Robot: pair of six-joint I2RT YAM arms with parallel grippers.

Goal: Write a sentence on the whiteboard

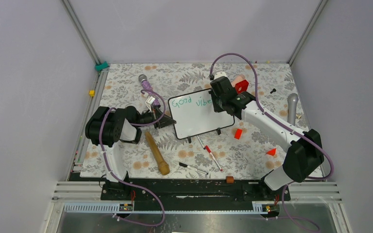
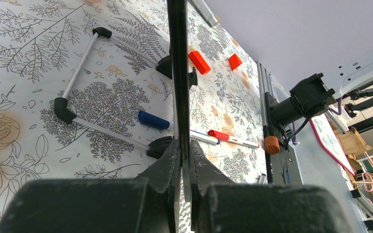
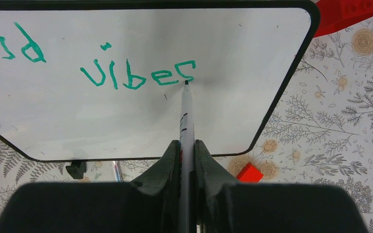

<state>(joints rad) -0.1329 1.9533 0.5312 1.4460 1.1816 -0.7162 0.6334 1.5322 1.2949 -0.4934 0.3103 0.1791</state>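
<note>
The whiteboard (image 1: 199, 119) stands tilted on its black feet in the middle of the table. Green writing on it reads "Good vibes" (image 1: 190, 102) in one line. My left gripper (image 1: 164, 119) is shut on the board's left edge, which shows as a thin black strip (image 2: 177, 73) between my jaws (image 2: 184, 145). My right gripper (image 1: 218, 104) is shut on a white marker (image 3: 186, 111). In the right wrist view (image 3: 187, 143) the marker's tip touches the board (image 3: 126, 121) at the bottom of the "s" of "vibes" (image 3: 136, 75).
A wooden stick (image 1: 156, 153), a red-capped marker (image 1: 212, 156) and a black-tipped pen (image 1: 193, 168) lie in front of the board. Red blocks (image 1: 238, 133) (image 1: 271, 152) lie at the right. A grey cylinder (image 1: 292, 108) and a purple-handled tool (image 1: 145, 83) lie further back.
</note>
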